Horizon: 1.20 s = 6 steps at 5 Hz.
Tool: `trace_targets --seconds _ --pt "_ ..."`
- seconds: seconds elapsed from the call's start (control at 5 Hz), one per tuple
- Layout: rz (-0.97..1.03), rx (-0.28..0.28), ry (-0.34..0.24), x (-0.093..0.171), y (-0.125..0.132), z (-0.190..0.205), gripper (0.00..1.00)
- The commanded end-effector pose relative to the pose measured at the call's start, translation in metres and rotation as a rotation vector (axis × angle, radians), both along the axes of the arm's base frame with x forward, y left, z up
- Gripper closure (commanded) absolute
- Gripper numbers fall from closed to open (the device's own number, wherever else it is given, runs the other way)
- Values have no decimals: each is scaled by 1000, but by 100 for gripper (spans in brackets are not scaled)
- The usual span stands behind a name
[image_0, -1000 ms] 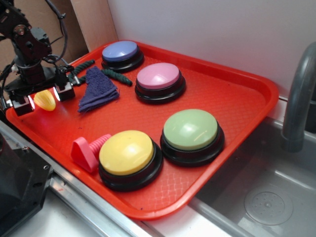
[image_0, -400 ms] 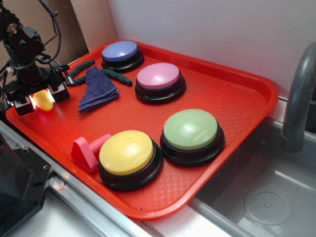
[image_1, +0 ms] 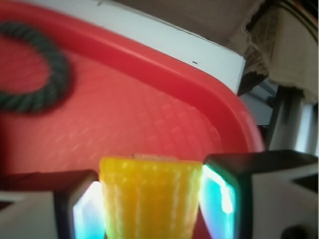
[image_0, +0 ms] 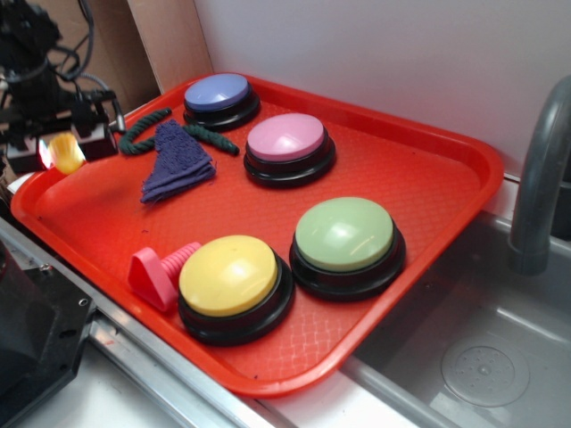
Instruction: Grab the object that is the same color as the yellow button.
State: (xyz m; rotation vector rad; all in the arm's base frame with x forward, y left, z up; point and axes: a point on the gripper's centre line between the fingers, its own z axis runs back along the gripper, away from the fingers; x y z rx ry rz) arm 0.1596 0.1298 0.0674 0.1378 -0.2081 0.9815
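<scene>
The small yellow ribbed object [image_0: 65,152] hangs above the far left corner of the red tray [image_0: 419,178], pinched between my gripper's [image_0: 61,152] two fingers. In the wrist view the yellow object [image_1: 149,196] fills the gap between both pads, with the tray floor well below it. The gripper [image_1: 152,199] is shut on it. The yellow button [image_0: 230,276], a pale dome on a black base, sits at the tray's front edge, far to the right of the gripper.
Green [image_0: 345,235], pink [image_0: 286,139] and blue [image_0: 217,93] dome buttons stand on the tray. A folded purple cloth [image_0: 177,163] and dark green rope [image_0: 143,131] lie right of the gripper. A pink screw piece [image_0: 161,270] sits beside the yellow button. A sink and grey faucet [image_0: 540,178] are at right.
The gripper has closed on the yellow object and risen with it, moving up off the tray floor. Everything else on the tray is unmoved.
</scene>
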Motion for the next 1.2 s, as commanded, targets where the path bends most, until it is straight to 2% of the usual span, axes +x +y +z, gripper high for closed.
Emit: trace_targets --seconds 0.0,0.4,0.6,0.8,1.0 --pt "-402 -120 -10 9 -38 82 100" --pt "-669 -123 -40 1 -101 139 100" --pt "-729 -113 -70 -5 -125 147 100" --pt "-721 -110 -91 -9 -135 145 100" --pt "-652 -94 -74 -8 -122 139 100"
